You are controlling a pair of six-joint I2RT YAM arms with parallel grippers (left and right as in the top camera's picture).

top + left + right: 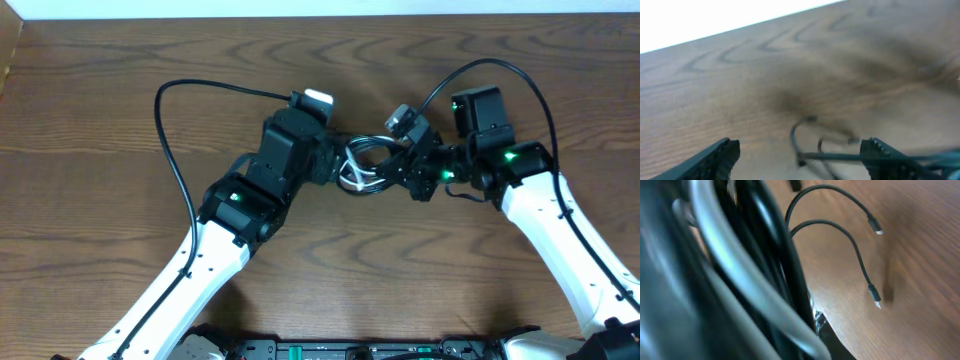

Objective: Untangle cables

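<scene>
Mostly covered overhead: cables (358, 166). Smeared out of focus across the right wrist view, masking the right claw (402, 170). Cropped at bottom: fingers (720, 157) of the left claw (800, 152).

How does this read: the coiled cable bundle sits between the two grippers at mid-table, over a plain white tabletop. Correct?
One detail is wrong. The overhead view shows the tabletop is brown wood grain, not white; white shows only beyond its far edge. The rest holds: the cable bundle sits at mid-table between the left gripper and the right gripper.
</scene>
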